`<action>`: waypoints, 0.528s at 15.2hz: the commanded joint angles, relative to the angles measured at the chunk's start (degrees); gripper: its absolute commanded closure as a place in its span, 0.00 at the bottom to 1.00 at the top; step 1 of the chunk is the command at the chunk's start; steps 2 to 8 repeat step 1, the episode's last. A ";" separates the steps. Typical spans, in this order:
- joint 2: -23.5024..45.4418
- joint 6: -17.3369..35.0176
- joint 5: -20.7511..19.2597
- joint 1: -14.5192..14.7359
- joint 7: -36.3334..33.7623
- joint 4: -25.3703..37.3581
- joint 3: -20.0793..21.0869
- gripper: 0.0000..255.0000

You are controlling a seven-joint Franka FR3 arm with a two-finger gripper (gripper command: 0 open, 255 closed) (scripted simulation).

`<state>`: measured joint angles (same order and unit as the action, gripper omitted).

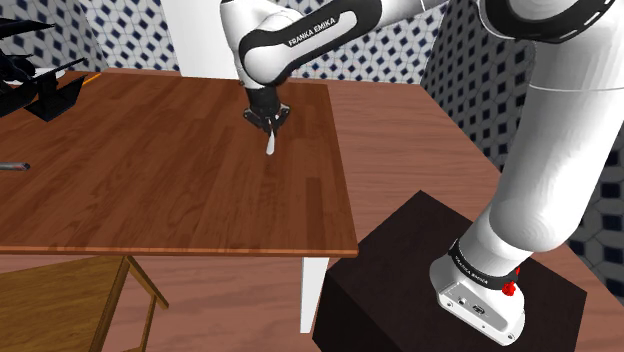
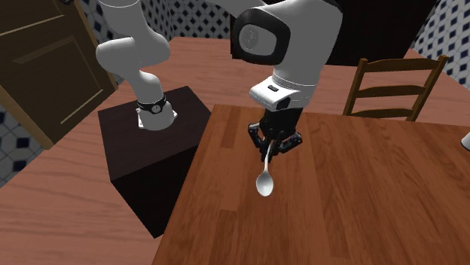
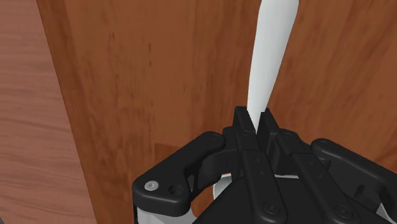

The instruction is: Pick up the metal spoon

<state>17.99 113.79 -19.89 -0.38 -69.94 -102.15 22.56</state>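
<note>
Closest in the wrist view, my tool [image 3: 254, 122] is closed on the white spoon [image 3: 270, 57], fingers [image 3: 242, 124] pinching the handle's end so the bowl hangs beyond them; in the middle of the second exterior view the spoon dangles bowl-down over the wooden surface [image 2: 361, 211]; gripping the thin end keeps my fingers off the wood, I judge.

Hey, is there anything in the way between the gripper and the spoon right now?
Nothing visible is in the way. The gripper is shut on the handle of the white spoon, clasping it from both sides, with the bowl end reaching out over the wooden table.
</note>
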 commanded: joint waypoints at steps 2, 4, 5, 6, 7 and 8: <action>-0.25 -0.34 0.15 -0.05 0.16 0.11 0.04 1.00; -0.25 -0.34 0.15 -0.05 0.16 0.11 0.04 1.00; -0.25 -0.34 0.15 -0.05 0.16 0.11 0.04 1.00; -0.25 -0.34 0.15 -0.05 0.16 0.11 0.04 1.00; -0.25 -0.34 0.15 -0.05 0.16 0.11 0.04 1.00; -0.25 -0.34 0.15 -0.05 0.16 0.11 0.04 1.00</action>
